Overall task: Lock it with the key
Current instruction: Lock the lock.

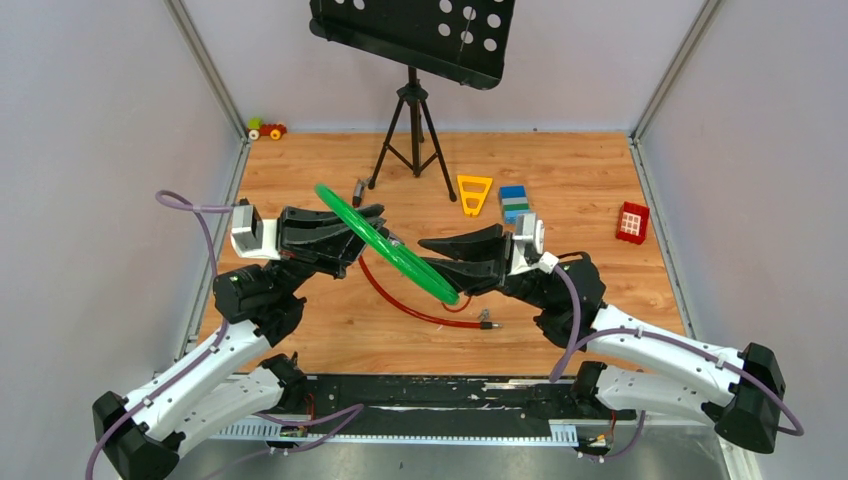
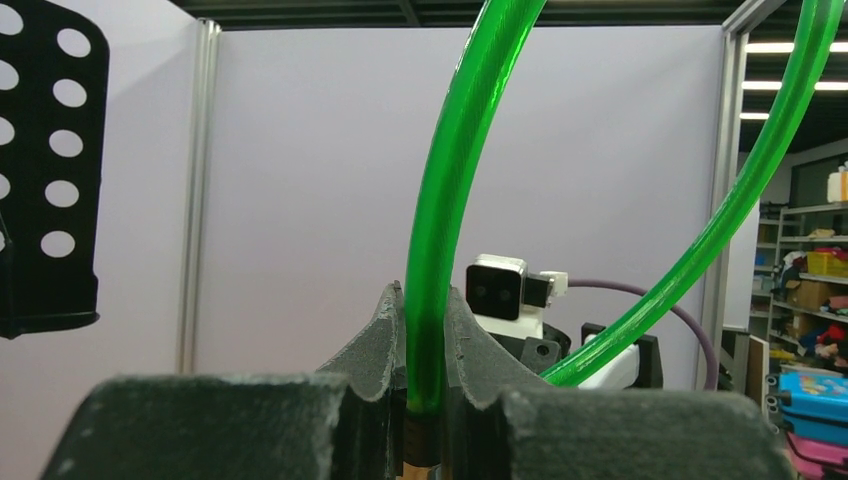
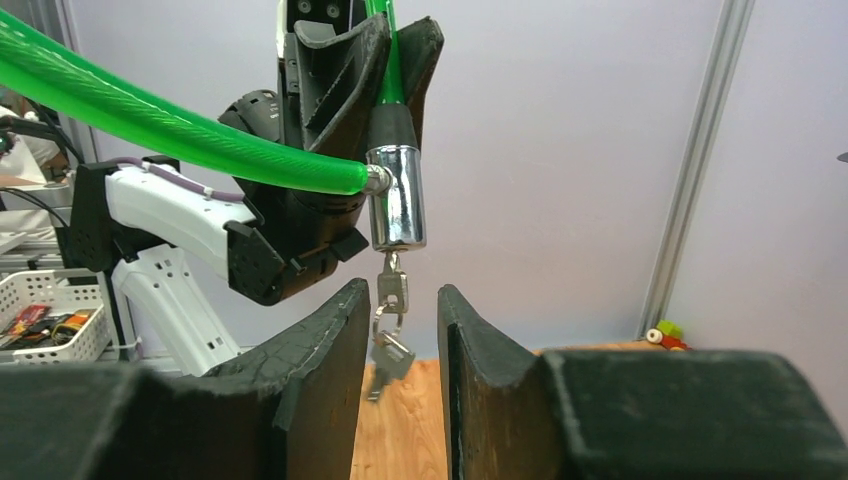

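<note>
far left in the overhead view, a small toy car point(image 1: 266, 129) sits at the back corner of the wooden tabletop point(image 1: 600, 180), which pale grey panel walls point(image 1: 90, 150) close in on three sides. the left gripper point(image 1: 370, 228) is clamped tight on the green cable lock point(image 1: 400, 255), whose loop slants from upper left to lower right across the centre of the frame. below it a red cable point(image 1: 405, 308) curls on the wood. a black perforated music stand point(image 1: 415, 35) on a tripod fills the top centre. the right gripper point(image 1: 432, 255) points towards the lock from the right. further right lie a yellow triangle piece point(image 1: 474, 192), a blue and green block stack point(image 1: 514, 202) and a red brick point(image 1: 632, 221).

the left wrist view shows the green hose pinched between that gripper's fingers point(image 2: 375, 340), low in the centre of the frame.

the right wrist view shows the chrome lock barrel point(image 3: 397, 195) hanging at upper centre and the key point(image 3: 392, 288) seated in its lower end, a ring point(image 3: 385, 325) and spare key point(image 3: 385, 362) dangling beneath. the right gripper's jaws stand apart on either side of the key. the pad on the left of the frame may brush the ring, though that is hard to tell.
</note>
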Robot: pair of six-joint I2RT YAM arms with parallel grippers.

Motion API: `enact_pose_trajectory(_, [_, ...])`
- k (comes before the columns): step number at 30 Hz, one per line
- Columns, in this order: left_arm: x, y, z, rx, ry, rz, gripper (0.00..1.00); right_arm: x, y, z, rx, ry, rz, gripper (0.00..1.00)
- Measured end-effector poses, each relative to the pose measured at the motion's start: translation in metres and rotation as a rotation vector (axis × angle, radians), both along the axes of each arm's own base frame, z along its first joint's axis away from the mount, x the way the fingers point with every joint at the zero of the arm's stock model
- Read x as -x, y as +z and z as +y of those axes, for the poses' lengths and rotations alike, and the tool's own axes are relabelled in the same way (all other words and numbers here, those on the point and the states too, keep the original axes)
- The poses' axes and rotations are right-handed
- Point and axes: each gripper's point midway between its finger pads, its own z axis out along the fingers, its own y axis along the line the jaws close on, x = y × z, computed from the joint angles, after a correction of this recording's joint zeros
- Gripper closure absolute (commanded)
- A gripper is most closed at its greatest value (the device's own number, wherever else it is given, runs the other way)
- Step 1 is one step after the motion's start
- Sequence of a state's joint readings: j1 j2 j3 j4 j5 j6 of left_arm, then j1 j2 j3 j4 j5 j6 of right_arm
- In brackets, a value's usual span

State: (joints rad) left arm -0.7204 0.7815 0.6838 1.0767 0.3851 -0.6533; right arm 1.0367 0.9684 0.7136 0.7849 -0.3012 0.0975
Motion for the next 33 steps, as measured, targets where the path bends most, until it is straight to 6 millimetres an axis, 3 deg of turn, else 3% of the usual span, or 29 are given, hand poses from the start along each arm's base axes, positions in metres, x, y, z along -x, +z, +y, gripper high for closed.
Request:
enact_pose_trajectory(20, [0.003, -0.001, -0.002, -0.003, -0.025, -0.004, 1.0, -0.002, -0.013, 0.019, 0.035, 0.061, 0.047, 0.63])
enact_pose_trajectory(28, [0.003, -0.001, -0.003, -0.006, -0.03, -0.004, 1.0, 0.0, -0.001, 0.019, 0.015, 0.067, 0.029, 0.82])
enact_pose_trajectory(30, [0.003, -0.001, -0.003, -0.006, -0.031, -0.004, 1.0, -0.001, -0.001, 0.02, 0.018, 0.068, 0.03, 0.8])
enact_pose_trajectory(33, [0.002, -0.002, -0.004, -0.009, -0.032, -0.002, 1.0, -0.002, -0.003, 0.021, 0.025, 0.067, 0.034, 0.67])
